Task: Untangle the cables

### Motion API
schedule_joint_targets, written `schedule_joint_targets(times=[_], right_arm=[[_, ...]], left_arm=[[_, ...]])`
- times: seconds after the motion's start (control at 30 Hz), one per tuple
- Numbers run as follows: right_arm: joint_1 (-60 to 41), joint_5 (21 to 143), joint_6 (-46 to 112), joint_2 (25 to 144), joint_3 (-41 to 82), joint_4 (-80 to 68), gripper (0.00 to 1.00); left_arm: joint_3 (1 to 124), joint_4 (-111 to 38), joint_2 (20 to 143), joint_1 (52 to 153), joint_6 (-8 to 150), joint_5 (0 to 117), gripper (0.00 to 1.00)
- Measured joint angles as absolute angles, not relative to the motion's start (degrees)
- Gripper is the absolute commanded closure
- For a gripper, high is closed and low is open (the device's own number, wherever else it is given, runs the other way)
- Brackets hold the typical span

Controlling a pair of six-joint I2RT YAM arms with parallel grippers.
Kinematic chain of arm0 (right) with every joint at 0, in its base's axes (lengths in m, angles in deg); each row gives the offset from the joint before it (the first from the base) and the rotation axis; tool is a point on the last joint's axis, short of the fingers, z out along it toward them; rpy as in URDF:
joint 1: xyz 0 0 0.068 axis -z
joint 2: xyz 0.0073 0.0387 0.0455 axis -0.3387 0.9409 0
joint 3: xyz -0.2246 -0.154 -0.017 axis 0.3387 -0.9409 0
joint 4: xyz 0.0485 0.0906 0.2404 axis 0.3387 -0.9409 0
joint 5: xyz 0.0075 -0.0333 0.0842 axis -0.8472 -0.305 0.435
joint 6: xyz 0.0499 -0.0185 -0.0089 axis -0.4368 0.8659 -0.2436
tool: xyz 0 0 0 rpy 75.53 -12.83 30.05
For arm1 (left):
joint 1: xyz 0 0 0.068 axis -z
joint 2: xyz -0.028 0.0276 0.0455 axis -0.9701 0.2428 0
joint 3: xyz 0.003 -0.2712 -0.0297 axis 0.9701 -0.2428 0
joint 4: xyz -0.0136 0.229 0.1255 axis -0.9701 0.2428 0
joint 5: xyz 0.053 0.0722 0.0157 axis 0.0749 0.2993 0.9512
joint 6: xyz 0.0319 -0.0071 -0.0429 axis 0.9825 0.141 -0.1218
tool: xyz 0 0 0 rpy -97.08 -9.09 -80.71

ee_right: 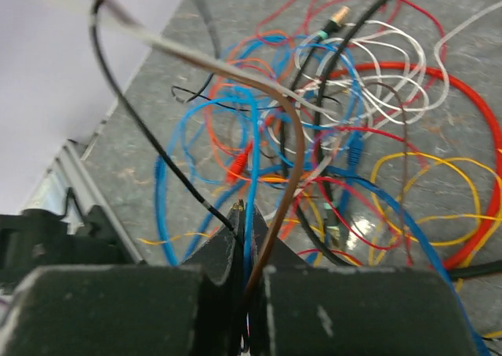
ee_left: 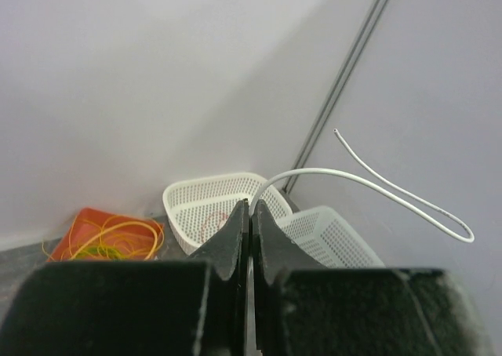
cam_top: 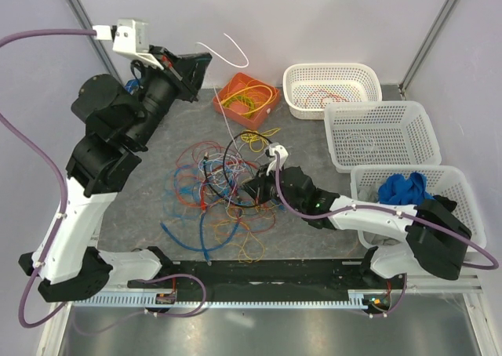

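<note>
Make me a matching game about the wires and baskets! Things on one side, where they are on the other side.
Things:
1 white cable
2 yellow cables
3 blue cloth
4 right gripper

Places:
A in the orange tray
B in a white basket
C pinched by the left gripper
D shut on the tangled cables

Pairs: 1-C, 2-A, 3-B, 4-D

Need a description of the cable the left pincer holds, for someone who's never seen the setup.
Find the left arm, raised toward the table's far-left corner; its pincer is shut on a thin white cable. That cable's free end loops in mid-air before the back wall, above the orange tray, unlike the coloured tangle lying on the table.
</note>
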State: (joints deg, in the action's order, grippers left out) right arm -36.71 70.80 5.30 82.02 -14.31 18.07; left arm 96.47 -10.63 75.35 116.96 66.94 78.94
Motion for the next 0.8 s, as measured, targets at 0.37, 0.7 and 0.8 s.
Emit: schedule_joint_targets(times=[0.37, 0.7, 0.8], right_arm=[[-32.1, 69.9, 5.6, 97.6, -11.8, 14.3, 1.00], [-31.4, 69.9, 6.8, 105.7, -7.2, 9.8, 0.82], [-31.4, 69.5, 7.3, 105.2, -6.7, 8.5, 0.43]], left_arm=[[110.6, -12.0, 80.3, 117.0, 69.7, 80.1, 0.98], [112.4, -16.8, 79.3, 117.0, 70.3, 79.5, 0.98], [112.4, -17.7, 78.8, 117.0, 70.3, 78.8, 0.98]])
